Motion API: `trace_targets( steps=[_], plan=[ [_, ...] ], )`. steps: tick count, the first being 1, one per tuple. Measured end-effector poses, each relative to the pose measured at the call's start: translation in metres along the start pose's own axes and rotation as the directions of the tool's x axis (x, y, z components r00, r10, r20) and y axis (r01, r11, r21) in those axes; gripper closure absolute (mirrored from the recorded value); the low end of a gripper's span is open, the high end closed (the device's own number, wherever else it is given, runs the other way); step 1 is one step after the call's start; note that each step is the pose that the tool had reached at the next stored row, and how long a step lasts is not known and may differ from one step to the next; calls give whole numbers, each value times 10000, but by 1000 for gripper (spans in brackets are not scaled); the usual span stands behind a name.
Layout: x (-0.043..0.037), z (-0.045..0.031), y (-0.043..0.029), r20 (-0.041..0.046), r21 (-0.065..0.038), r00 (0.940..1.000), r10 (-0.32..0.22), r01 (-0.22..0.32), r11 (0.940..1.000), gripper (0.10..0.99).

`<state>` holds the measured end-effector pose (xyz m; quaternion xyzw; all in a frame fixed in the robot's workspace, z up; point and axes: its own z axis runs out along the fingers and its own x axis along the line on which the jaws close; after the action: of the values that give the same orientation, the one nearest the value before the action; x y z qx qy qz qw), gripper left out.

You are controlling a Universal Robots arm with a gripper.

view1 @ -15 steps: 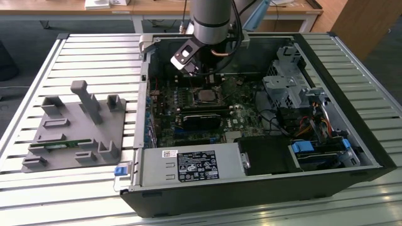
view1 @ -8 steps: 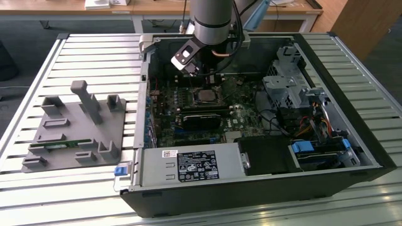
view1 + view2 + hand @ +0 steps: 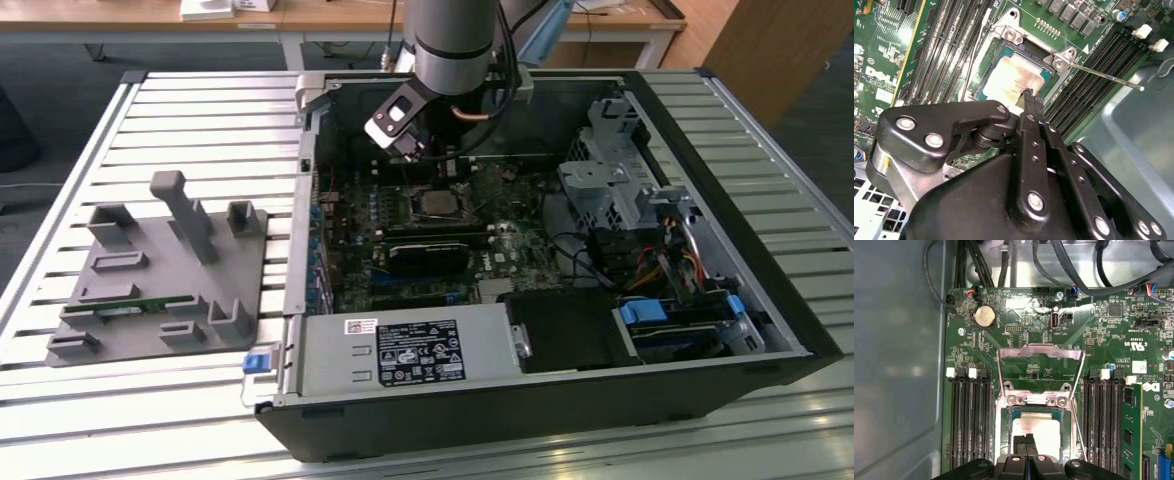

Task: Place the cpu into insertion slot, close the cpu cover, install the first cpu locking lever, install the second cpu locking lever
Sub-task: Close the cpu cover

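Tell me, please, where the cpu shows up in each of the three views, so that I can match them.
Exterior view: the cpu lies inside the computer case, just beneath the arm.
Second wrist view: the cpu lies just beyond the claw, between banks of memory slots.
First wrist view: the cpu lies between the claw and the opened cpu cover.
Shared landmark: the shut claw, over the cpu's edge.

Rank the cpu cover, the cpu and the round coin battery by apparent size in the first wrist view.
Largest: cpu cover.
Then: cpu, partly hidden behind the gripper.
Smallest: coin battery.
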<state>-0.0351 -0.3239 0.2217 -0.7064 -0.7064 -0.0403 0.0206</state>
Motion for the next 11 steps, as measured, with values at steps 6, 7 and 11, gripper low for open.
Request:
trace_targets(
  steps=[6, 7, 11],
  plan=[
    [3, -35, 5, -92, 49, 10000, 13, -13, 10000, 980],
    [4, -45, 6, -109, 56, 9999, 14, -14, 10000, 980],
    [9, -100, 7, -174, 71, 9998, 23, -22, 10000, 980]
  ],
)
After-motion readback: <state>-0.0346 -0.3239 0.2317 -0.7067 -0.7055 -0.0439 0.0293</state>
